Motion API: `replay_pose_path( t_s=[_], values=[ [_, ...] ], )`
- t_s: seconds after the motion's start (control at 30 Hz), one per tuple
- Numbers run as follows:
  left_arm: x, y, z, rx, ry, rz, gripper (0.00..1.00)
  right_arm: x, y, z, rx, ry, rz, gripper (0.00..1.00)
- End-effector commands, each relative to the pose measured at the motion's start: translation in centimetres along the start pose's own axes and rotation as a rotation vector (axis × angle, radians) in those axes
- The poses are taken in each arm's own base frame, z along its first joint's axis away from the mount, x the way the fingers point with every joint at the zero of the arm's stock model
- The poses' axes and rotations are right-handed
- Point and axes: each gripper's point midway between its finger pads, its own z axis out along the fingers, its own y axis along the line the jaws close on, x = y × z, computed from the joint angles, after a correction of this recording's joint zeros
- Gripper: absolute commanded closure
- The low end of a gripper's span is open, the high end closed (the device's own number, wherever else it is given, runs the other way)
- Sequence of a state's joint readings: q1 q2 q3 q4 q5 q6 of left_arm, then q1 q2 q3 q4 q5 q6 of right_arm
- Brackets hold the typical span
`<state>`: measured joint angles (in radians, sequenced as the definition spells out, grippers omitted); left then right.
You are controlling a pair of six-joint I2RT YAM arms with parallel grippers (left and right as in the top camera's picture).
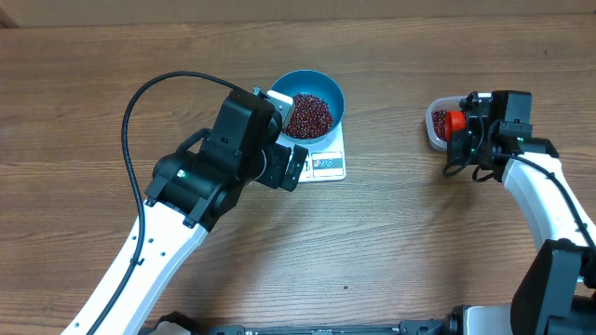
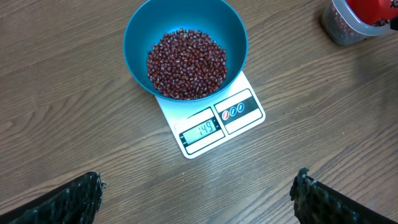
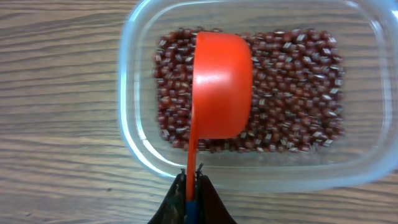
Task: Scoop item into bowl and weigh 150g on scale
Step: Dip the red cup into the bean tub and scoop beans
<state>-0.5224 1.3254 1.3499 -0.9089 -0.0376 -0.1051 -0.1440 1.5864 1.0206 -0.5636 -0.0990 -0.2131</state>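
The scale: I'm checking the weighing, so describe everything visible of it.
The scale is small, flat, white, plastic-looking, lying askew on the wooden table. Its front edge shows a lit display, apparently reading 149, beside three round buttons. The blue bowl of beans sits on its rear part.

open table (image 1: 391, 233) between scale (image 1: 328, 165) and tub (image 1: 433, 126), left arm (image 1: 214, 172) overhanging scale

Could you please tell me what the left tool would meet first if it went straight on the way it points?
Probably the white scale, front edge first, with the blue bowl of beans behind it; depth is unclear, so the table may come first.
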Motion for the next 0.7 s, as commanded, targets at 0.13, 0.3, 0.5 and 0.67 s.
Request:
replay_pose_path(
  t_s=[0.13, 0.3, 0.5, 0.67],
  values=[
    [-0.6, -0.2, -0.2, 0.008, -0.014, -0.002, 0.00, 0.0, 2.2, 0.0, -0.130, -0.009, 0.008, 0.96],
    [-0.6, -0.2, -0.2, 0.008, -0.014, -0.002, 0.01, -0.2, 1.1, 0.1, -0.073, -0.015, 0.007, 0.96],
    [-0.6, -0.2, -0.2, 0.008, -0.014, -0.002, 0.01, -0.7, -1.2, -0.1, 0.064, -0.025, 0.004, 0.96],
    [-0.6, -0.2, -0.2, 0.008, -0.014, -0.002, 0.01, -2.1, -1.4, -1.1, 0.070, -0.049, 0.001, 0.96]
  ],
)
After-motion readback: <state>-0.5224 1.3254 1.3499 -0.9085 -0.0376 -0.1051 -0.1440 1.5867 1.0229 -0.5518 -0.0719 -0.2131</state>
